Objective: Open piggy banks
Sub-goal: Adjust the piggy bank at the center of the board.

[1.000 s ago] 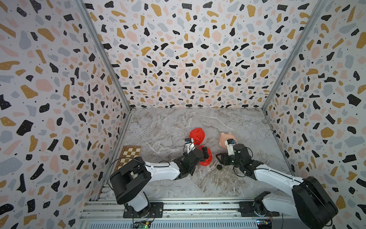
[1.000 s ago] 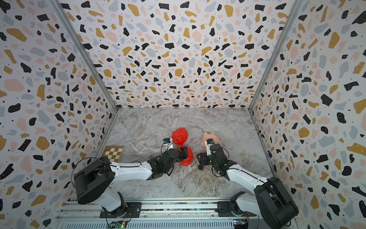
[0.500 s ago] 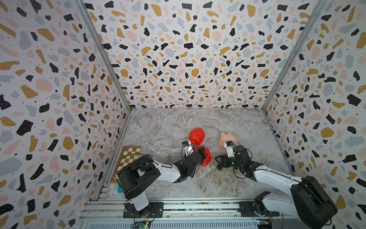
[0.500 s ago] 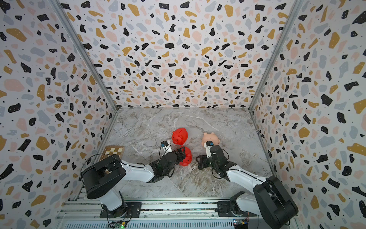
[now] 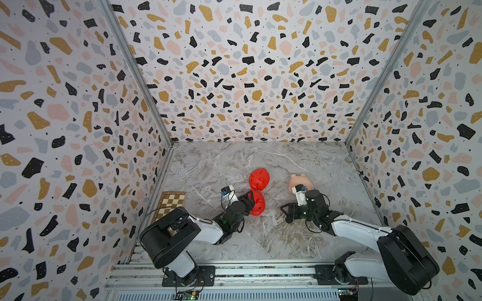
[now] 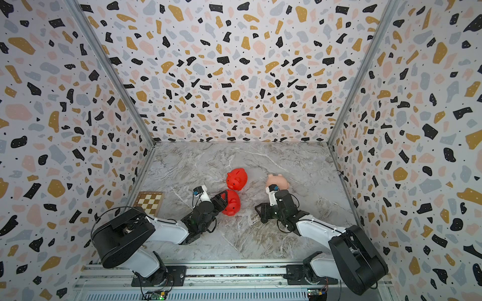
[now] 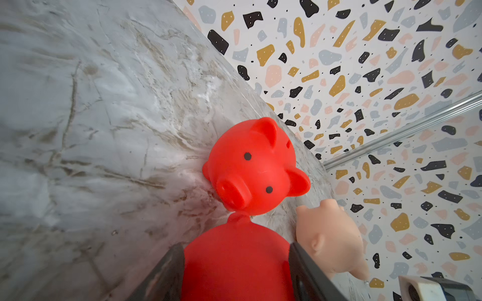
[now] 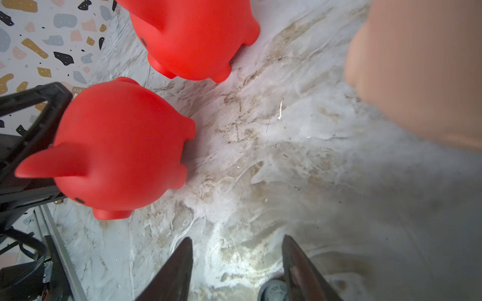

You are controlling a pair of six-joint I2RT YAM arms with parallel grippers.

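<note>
Pinching a red pig (image 5: 258, 206), left pincer (image 7: 236, 246) had a second red pig (image 5: 259, 179) just beyond; right pincer (image 8: 237, 237) stood spread near peach pig (image 5: 300, 182).

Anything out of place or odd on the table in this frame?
A chessboard lies at the left edge of the table, partly hidden under the left arm. It looks unrelated to the job at hand. Nothing looks spilled or damaged.

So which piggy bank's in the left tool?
The near red piggy bank, clamped in the left tool; the far red one and peach one sit free.
</note>
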